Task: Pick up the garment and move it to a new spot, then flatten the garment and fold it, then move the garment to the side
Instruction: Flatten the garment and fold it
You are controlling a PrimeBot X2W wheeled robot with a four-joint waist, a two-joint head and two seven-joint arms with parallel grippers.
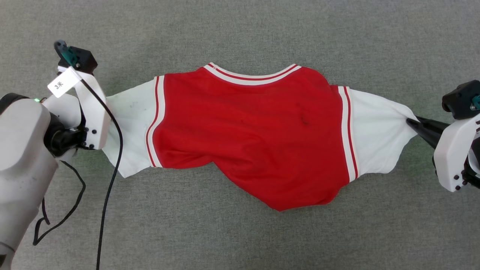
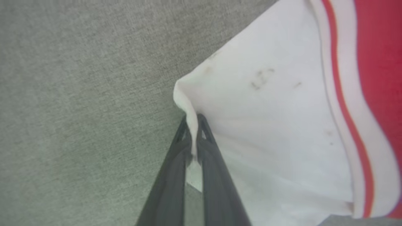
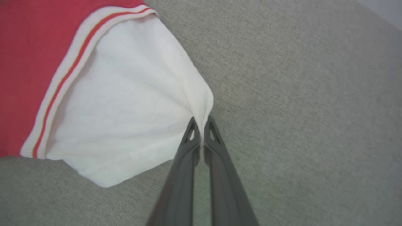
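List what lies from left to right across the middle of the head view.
Pale left forearm → white sleeve of the garment → its red body → its other white sleeve → right gripper, shut on that sleeve's tip.

You had a grey, woven, carpet-like surface (image 1: 240,30) under the whole scene, plain and even in tone. At the lower left of the head view a black cable (image 1: 108,195) ran down over it to the bottom edge, and a thinner black cord (image 1: 63,221) looped beside it. A white tag (image 1: 62,84) with dark characters sat near the cable's upper end. In the right wrist view a paler strip (image 3: 386,9) cut the top right corner.
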